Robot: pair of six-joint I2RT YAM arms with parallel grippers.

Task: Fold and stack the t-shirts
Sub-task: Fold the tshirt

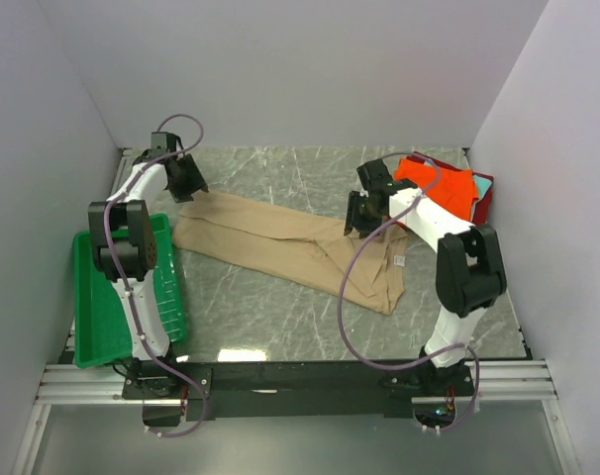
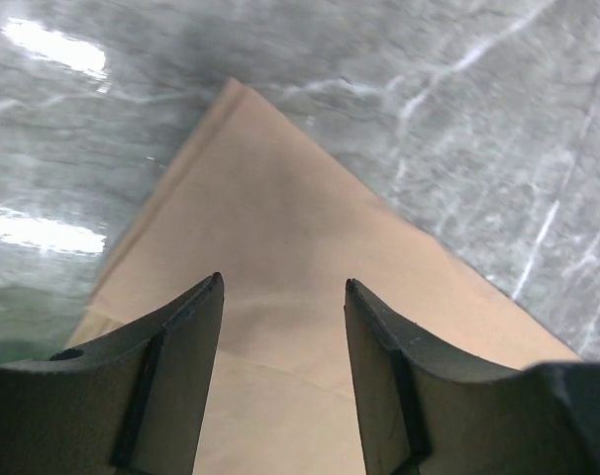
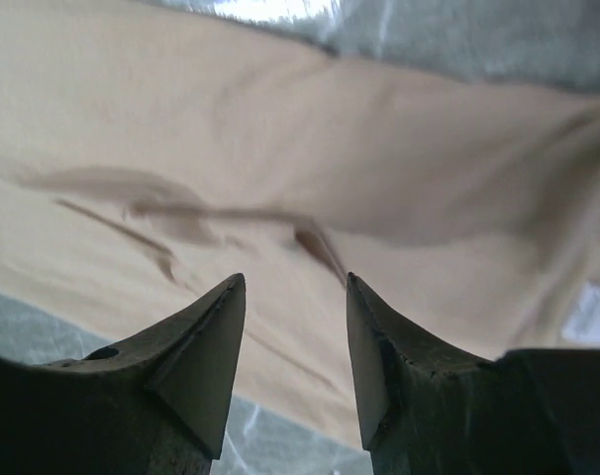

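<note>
A tan t-shirt (image 1: 280,247) lies folded into a long band across the marble table, running from back left to front right. Its pointed corner (image 2: 250,198) fills the left wrist view, and creased cloth (image 3: 310,168) fills the right wrist view. My left gripper (image 1: 189,184) hovers open over the band's left end, nothing between its fingers (image 2: 186,356). Over the band's right part my right gripper (image 1: 361,220) is open too, fingers (image 3: 206,346) apart and empty. Folded orange (image 1: 441,186), dark red (image 1: 483,203) and teal (image 1: 481,179) t-shirts are stacked at the back right.
A green plastic tray (image 1: 97,307) sits at the table's left edge beside the left arm. Grey walls close in the left, back and right sides. A white label (image 1: 400,261) shows on the tan shirt's right end.
</note>
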